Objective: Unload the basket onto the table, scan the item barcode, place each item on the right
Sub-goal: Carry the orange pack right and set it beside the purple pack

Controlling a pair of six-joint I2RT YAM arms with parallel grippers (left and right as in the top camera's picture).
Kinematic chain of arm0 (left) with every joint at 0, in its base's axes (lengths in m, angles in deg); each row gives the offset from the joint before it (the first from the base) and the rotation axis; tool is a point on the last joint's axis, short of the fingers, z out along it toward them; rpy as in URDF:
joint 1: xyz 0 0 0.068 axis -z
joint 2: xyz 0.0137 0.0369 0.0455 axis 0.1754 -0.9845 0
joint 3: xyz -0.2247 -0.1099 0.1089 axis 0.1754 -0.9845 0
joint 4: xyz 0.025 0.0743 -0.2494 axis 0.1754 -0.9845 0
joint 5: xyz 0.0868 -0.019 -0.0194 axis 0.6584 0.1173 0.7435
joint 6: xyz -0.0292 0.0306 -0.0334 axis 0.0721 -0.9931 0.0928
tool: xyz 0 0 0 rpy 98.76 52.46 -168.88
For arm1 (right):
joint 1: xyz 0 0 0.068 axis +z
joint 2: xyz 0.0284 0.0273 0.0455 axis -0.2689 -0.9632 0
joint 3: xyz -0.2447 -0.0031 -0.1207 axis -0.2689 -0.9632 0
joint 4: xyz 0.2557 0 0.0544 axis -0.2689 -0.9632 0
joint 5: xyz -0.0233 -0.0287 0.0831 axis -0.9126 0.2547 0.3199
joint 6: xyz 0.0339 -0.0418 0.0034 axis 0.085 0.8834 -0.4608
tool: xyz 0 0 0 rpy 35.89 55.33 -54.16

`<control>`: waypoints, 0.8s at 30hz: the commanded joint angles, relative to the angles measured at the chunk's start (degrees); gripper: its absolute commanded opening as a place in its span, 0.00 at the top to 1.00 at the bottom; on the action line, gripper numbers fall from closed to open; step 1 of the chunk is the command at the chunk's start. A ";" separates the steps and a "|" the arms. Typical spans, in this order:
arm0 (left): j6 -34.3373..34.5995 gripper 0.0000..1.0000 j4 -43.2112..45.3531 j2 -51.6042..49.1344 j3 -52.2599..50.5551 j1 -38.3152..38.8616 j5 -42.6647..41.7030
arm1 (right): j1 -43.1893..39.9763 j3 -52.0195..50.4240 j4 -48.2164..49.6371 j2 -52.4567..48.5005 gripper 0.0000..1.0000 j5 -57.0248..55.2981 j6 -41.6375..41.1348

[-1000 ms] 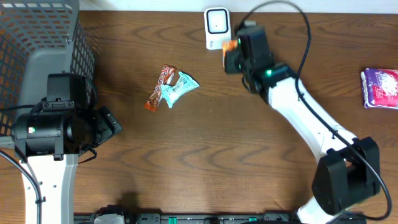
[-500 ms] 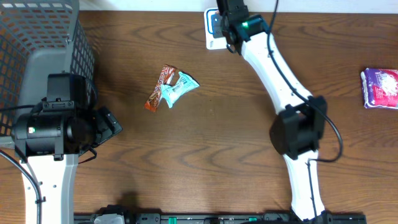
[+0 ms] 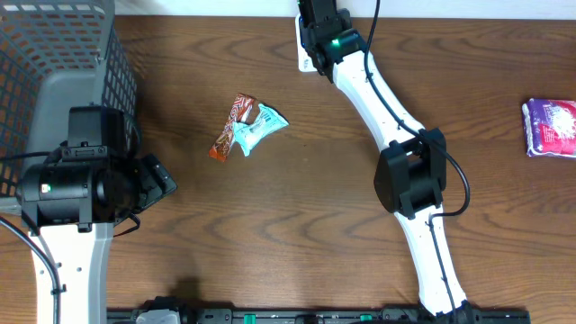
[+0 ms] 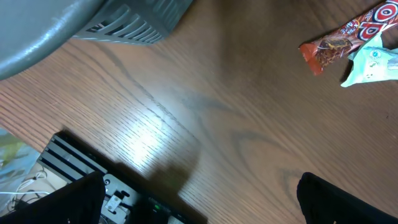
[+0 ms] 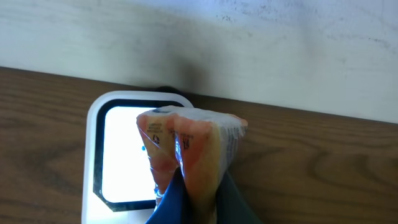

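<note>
At the far edge of the tabletop the right pincer grips an orange packet before the scanner — creased, seemingly edge-on, so the scan may fail.

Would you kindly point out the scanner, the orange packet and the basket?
scanner [image 5: 121,155], right wrist view, lit screen
orange packet [image 5: 193,146], right wrist view, front face
basket [image 3: 117,81], overhead view, mesh wall
</note>
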 commanded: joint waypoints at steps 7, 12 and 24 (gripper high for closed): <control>0.55 0.02 -0.17 0.04 0.00 -0.31 0.87 | 0.61 1.84 -1.97 -0.42 0.99 -16.57 -1.44; 0.55 0.02 -0.17 0.04 0.00 -0.31 0.90 | -1.42 1.86 -6.69 0.98 0.99 -26.73 0.26; 0.55 0.02 -0.20 0.04 0.00 -0.31 0.87 | -16.20 1.84 -28.20 1.68 0.99 -13.60 0.07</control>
